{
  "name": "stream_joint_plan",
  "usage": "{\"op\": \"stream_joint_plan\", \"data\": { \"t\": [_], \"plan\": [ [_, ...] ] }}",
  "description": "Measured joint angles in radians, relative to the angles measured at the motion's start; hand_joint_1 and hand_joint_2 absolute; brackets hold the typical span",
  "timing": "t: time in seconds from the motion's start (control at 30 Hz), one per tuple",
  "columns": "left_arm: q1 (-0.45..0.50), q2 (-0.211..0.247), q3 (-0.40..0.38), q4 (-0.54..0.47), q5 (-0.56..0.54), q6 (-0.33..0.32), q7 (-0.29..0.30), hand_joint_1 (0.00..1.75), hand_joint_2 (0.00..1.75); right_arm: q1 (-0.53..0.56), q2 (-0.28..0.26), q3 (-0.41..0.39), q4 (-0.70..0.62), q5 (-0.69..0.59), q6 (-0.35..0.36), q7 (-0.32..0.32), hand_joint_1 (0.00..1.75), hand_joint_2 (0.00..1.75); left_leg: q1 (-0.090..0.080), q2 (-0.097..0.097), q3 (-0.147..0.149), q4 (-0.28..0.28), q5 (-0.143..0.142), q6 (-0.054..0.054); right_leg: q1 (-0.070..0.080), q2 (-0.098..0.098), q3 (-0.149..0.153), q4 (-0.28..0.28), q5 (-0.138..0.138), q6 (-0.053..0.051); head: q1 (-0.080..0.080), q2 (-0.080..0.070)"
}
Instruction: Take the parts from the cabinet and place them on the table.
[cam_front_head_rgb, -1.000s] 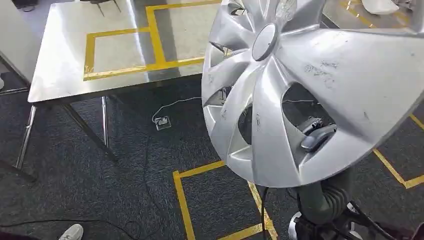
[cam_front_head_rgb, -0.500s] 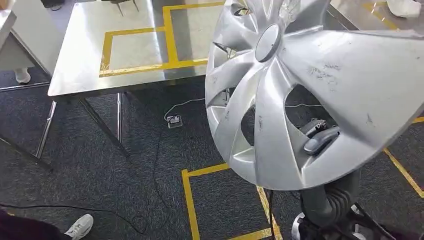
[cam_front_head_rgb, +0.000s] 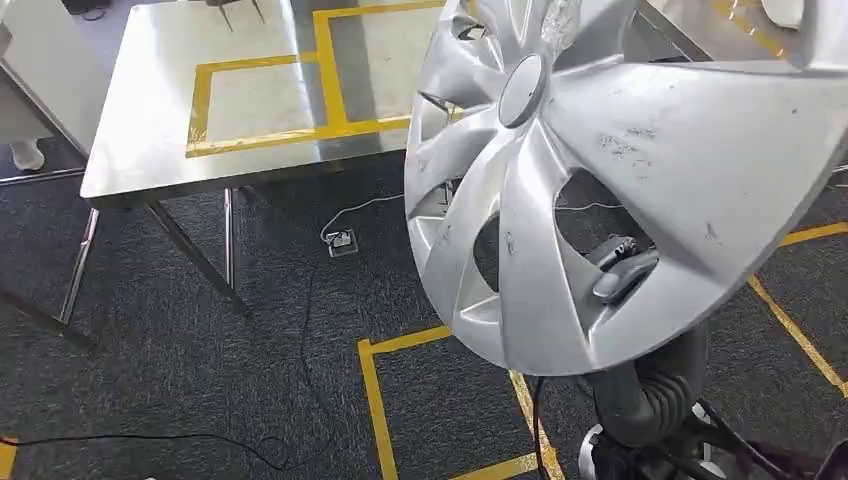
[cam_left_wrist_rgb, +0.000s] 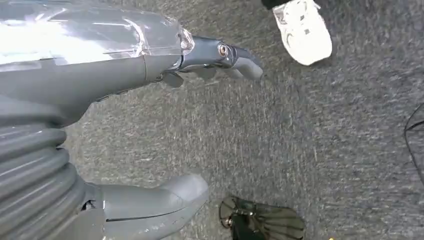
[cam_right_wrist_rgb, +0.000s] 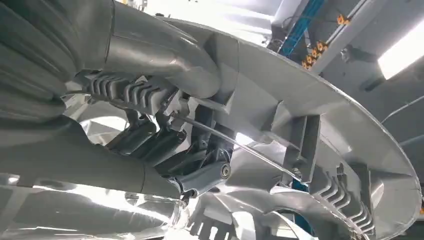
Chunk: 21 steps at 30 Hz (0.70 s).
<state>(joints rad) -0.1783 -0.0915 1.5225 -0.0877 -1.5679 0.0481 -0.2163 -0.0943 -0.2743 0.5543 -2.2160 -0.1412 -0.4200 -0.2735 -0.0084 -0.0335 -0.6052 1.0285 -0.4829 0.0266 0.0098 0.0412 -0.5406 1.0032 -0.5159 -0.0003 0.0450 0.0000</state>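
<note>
Head view: right hand (cam_front_head_rgb: 625, 270) grips silver hubcap (cam_front_head_rgb: 640, 150) upright, fingers hooked through a spoke gap | left hand (cam_left_wrist_rgb: 150, 125) hangs, fingers apart | step: carrying | next: reach steel table (cam_front_head_rgb: 150, 110), lay it flat

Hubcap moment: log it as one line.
right hand: holds hubcap, raised | left hand: open, over carpet | steel table: ahead, bare | placement: not yet done

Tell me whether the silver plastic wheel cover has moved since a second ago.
No, hardly: the silver plastic wheel cover in the right hand keeps its place in the air near the steel table; the camera shifted.
</note>
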Motion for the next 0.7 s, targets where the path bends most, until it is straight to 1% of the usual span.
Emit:
{"op": "stream_joint_plan", "data": {
  "t": [0.1, 0.27, 0.37, 0.47, 0.53, 0.63, 0.7],
  "plan": [
    [-0.001, 0.006, 0.0, 0.0, 0.002, 0.009, -0.01, 0.0, 1.75, 0.0, 0.002, 0.004, 0.0, -0.014, 0.011, 0.0, 1.75, 1.75, 0.0, 0.0, 0.0, 0.0, 0.0, 0.0, 0.0, 0.0, 0.0, 0.0, 0.0, 0.0, 0.001, 0.0],
    [-0.001, 0.012, 0.001, 0.0, 0.036, -0.003, 0.022, 0.0, 1.75, 0.005, 0.002, 0.014, 0.0, -0.027, 0.018, 0.002, 1.75, 1.75, -0.001, 0.0, 0.0, 0.0, 0.0, 0.0, -0.001, 0.0, 0.001, -0.001, 0.0, 0.0, 0.001, 0.0],
    [-0.001, 0.01, 0.001, 0.0, 0.051, -0.029, 0.052, 0.0, 1.75, 0.01, 0.002, 0.019, 0.0, -0.038, -0.002, 0.006, 1.75, 1.75, -0.002, -0.001, 0.0, 0.0, 0.0, 0.0, -0.002, 0.0, 0.001, -0.001, 0.0, 0.0, 0.001, 0.0],
    [-0.001, -0.011, 0.001, 0.0, 0.054, -0.035, 0.085, 0.0, 1.75, 0.022, 0.0, 0.016, -0.001, -0.062, -0.036, 0.023, 1.75, 1.75, -0.002, -0.002, 0.0, 0.0, 0.0, 0.0, -0.003, 0.0, 0.001, -0.001, 0.0, 0.0, 0.001, 0.0],
    [-0.001, -0.026, 0.001, 0.0, 0.045, -0.048, 0.107, 0.0, 1.75, 0.027, -0.003, 0.01, -0.003, -0.067, -0.052, 0.049, 1.75, 1.75, -0.003, -0.002, 0.0, 0.0, 0.0, 0.0, -0.003, 0.0, 0.001, -0.001, 0.0, 0.001, 0.001, 0.0],
    [0.0, -0.048, 0.001, 0.0, 0.021, -0.055, 0.161, 0.0, 1.75, 0.032, -0.02, 0.008, -0.023, -0.023, -0.08, 0.12, 1.75, 1.75, -0.003, -0.003, 0.0, 0.0, 0.0, 0.001, -0.003, 0.0, 0.001, -0.001, 0.0, 0.001, 0.001, 0.0],
    [0.0, -0.058, 0.001, 0.0, 0.012, -0.055, 0.182, 0.0, 1.75, 0.039, -0.029, 0.005, -0.038, -0.005, -0.094, 0.144, 1.75, 1.75, -0.003, -0.005, 0.0, 0.0, -0.001, 0.001, -0.003, -0.001, 0.001, -0.001, -0.001, 0.002, 0.002, 0.0]
  ]
}}
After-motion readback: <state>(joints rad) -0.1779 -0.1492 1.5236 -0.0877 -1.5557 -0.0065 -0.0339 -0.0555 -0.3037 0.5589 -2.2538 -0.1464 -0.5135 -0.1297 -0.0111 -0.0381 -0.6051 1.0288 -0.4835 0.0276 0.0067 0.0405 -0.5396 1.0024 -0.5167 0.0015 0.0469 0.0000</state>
